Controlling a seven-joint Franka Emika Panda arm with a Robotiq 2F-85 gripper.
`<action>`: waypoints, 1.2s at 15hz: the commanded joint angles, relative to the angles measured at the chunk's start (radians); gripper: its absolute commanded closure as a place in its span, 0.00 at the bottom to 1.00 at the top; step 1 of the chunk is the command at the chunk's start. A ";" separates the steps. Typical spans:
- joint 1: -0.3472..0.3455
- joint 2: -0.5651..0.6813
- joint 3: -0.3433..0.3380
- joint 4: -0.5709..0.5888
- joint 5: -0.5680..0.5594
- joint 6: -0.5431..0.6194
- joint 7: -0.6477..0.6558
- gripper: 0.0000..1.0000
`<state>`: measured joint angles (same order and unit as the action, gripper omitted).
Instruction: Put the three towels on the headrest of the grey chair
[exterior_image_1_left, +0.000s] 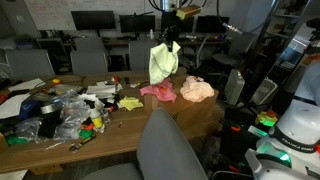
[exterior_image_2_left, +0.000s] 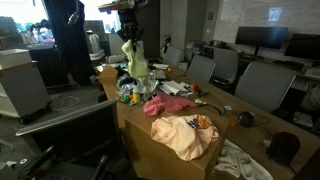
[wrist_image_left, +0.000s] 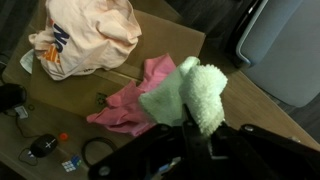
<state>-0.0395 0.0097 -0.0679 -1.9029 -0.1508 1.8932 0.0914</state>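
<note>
My gripper (exterior_image_1_left: 170, 40) is shut on a light green towel (exterior_image_1_left: 163, 63) and holds it hanging above the wooden table (exterior_image_1_left: 130, 130). It shows in the other exterior view too (exterior_image_2_left: 136, 62) and in the wrist view (wrist_image_left: 190, 95), pinched between the jaws (wrist_image_left: 190, 135). A pink towel (exterior_image_1_left: 158, 92) lies crumpled on a cardboard box, also seen in an exterior view (exterior_image_2_left: 165, 105) and the wrist view (wrist_image_left: 130, 100). A peach towel (exterior_image_1_left: 197, 89) lies crumpled beside it near the table's end (exterior_image_2_left: 185, 135) (wrist_image_left: 85, 35). The grey chair (exterior_image_1_left: 170, 150) stands at the table's near side, its headrest bare.
Clutter of bags, tools and small items (exterior_image_1_left: 60, 110) covers one end of the table. A yellow scrap (exterior_image_1_left: 130, 103) lies near the pink towel. Office chairs (exterior_image_2_left: 255, 85) line the far side. Robot equipment (exterior_image_1_left: 290, 130) stands beside the table.
</note>
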 joint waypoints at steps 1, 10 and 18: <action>0.001 -0.098 0.015 -0.120 -0.013 0.026 -0.062 0.97; -0.026 -0.197 -0.002 -0.320 -0.064 0.062 -0.134 0.97; -0.025 -0.261 0.001 -0.445 -0.094 0.120 -0.144 0.97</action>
<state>-0.0713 -0.1873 -0.0693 -2.2914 -0.2611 1.9687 -0.0232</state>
